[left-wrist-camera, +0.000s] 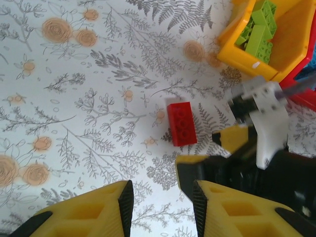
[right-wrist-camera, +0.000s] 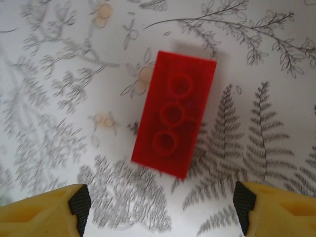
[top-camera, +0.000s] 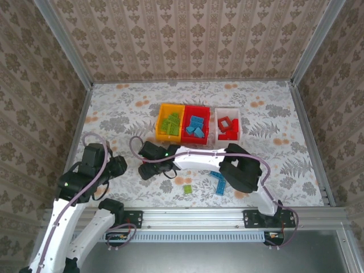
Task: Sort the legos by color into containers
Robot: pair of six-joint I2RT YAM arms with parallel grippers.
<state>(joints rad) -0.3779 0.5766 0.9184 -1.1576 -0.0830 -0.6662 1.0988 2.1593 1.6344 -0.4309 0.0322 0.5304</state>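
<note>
Right claw (right-wrist-camera: pixel 162 205), spread wide and empty, hangs over one red lego (right-wrist-camera: pixel 174 113) on the tabletop (top-camera: pixel 273 108), centred ahead of its fingertips (right-wrist-camera: pixel 79 202), just short of the orange-yellow bin (top-camera: pixel 158 128). Left claw (left-wrist-camera: pixel 160 200), parted and empty, hovers farther from that bin. Two more stand in line: the red bin (top-camera: pixel 196 140) abutting it, the white bin (top-camera: pixel 239 126) beyond. One green lego (top-camera: pixel 187 189) and two blue legos (top-camera: pixel 219 185), partly behind the right arm (top-camera: pixel 199 156), lie well short of that bin.
</note>
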